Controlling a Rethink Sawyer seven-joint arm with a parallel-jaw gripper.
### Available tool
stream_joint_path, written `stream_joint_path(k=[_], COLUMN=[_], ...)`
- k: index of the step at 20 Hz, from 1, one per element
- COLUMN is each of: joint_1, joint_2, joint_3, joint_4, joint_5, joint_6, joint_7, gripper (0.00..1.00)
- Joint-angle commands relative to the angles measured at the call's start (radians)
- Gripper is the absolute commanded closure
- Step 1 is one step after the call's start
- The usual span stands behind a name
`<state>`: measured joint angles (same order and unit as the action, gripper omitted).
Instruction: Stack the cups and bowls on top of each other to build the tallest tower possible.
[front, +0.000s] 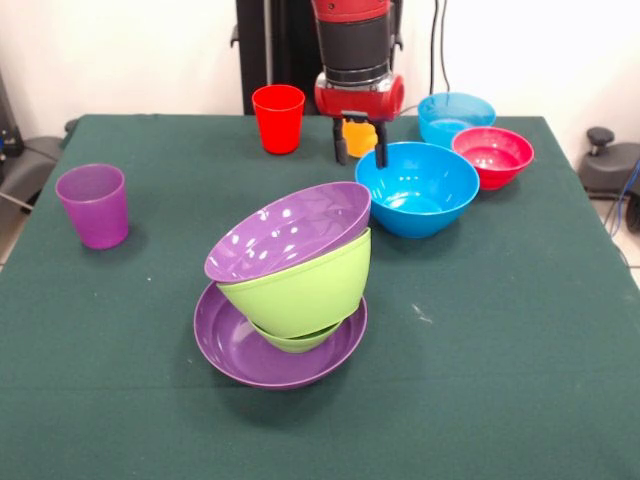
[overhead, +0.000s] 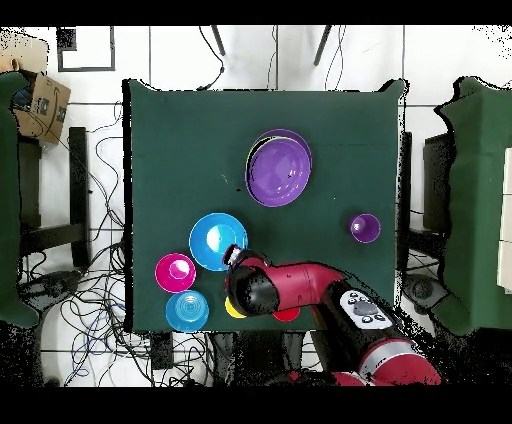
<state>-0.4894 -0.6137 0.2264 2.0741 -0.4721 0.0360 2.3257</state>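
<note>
While the jaws of the red and black arm's gripper (front: 359, 152) are closing on a small yellow-orange tapered plastic cup (front: 358, 138) at the far side of the green tabletop (front: 520, 330), the dark fingers (front: 341, 148) are standing on either side of it, low over the cloth. Just beside it, toward the camera, a large glossy blue plastic bowl (front: 417, 187) is sitting upright on its own. Behind that, a small light blue bowl (front: 455, 113) and a small red bowl (front: 493, 154) are resting near each other. A red plastic cup (front: 278, 117) is standing upright left of the gripper, and a translucent purple cup (front: 93, 204) is sitting well apart near the left edge. Nearer the camera, the tower (front: 288, 285) is leaning: a purple bowl at the base, lime green bowls tilting in it, another purple bowl tipping on top.
</note>
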Motion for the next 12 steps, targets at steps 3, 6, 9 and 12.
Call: stream_joint_path(k=[3, 6, 9, 12], joint_1=[0.018, 0.009, 0.004, 0.005], joint_2=[0.004, 0.002, 0.001, 0.001], joint_3=[0.008, 0.018, 0.03, 0.033], joint_4=[-0.086, -0.081, -0.081, -0.084], joint_5=[-0.033, -0.028, -0.024, -0.017], joint_6=[0.008, 0.007, 0.02, 0.03], joint_7=[0.012, 0.014, 0.009, 0.01], gripper=[0.0, 1.0, 1.0, 1.0])
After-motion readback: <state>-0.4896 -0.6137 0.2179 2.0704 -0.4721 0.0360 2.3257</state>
